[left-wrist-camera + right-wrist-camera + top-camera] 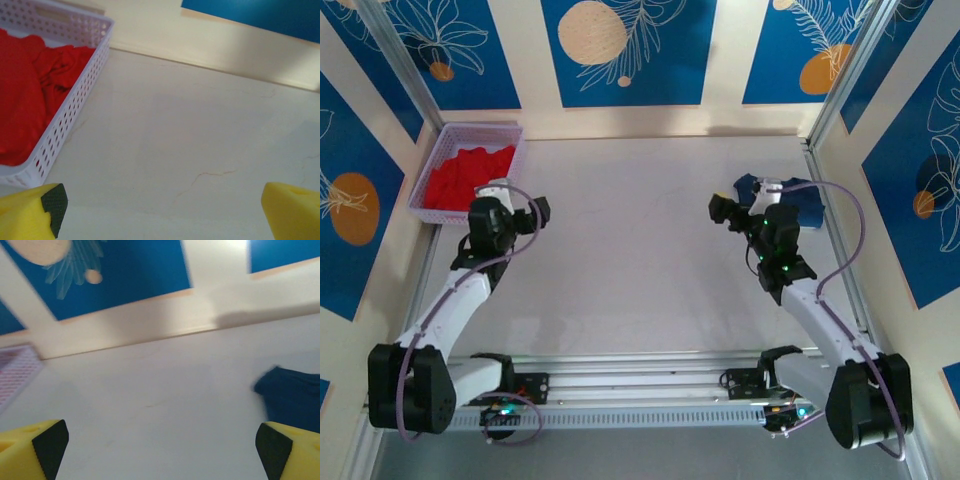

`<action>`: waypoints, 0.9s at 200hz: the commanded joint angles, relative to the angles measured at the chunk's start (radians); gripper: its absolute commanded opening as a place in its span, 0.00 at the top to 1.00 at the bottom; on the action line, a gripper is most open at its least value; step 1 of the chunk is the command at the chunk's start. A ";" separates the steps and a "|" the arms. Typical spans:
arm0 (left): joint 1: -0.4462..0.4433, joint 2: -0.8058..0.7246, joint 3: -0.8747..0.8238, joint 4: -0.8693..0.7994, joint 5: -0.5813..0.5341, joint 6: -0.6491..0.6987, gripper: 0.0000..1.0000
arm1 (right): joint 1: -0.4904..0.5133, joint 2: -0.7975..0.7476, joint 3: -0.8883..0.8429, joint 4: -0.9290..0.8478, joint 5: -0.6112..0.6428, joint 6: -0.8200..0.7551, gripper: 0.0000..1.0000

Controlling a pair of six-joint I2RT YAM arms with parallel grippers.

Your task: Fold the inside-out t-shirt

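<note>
Sitting crumpled inside the white basket (480, 127), the red t-shirt (460, 178) was held by neither claw: left claw (520, 198) gaped wide just beside the basket, right claw (745, 197), also wide, hovered well apart from it.

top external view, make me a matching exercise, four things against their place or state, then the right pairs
Things
1. red t-shirt
2. perforated basket
3. navy garment
4. left gripper

Places or states
a. lying loose on the right side of the table
b. open, nothing between its fingers
c. bunched up inside the basket
d. standing at the table's far left corner

Pairs: 1-c, 2-d, 3-a, 4-b
</note>
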 commanded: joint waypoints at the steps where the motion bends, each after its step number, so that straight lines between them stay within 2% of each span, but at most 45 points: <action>1: 0.021 0.004 0.073 -0.165 -0.133 -0.086 0.00 | 0.110 0.064 0.163 -0.278 -0.078 0.067 0.02; 10: 0.052 0.033 0.109 -0.194 -0.183 -0.087 0.00 | 0.162 0.115 0.244 -0.368 -0.063 0.035 0.02; 22: 0.119 0.094 0.155 -0.207 -0.165 -0.100 0.00 | 0.220 0.168 0.303 -0.426 -0.048 -0.007 0.02; 39: 0.207 0.235 0.265 -0.261 -0.131 -0.112 0.00 | 0.278 0.215 0.329 -0.417 -0.037 -0.029 0.02; 66: 0.295 0.539 0.547 -0.445 -0.078 -0.104 0.02 | 0.300 0.291 0.358 -0.382 -0.067 -0.016 0.01; 98: 0.314 0.822 0.860 -0.619 -0.125 -0.027 0.03 | 0.311 0.359 0.396 -0.386 -0.080 -0.042 0.01; 139: 0.327 1.055 1.104 -0.730 -0.149 0.031 0.03 | 0.311 0.386 0.389 -0.376 -0.087 -0.043 0.00; 159: 0.330 1.156 1.221 -0.794 -0.123 0.057 0.08 | 0.310 0.397 0.383 -0.375 -0.085 -0.036 0.00; 180: 0.331 1.244 1.321 -0.850 -0.110 0.085 0.17 | 0.310 0.404 0.384 -0.379 -0.081 -0.028 0.00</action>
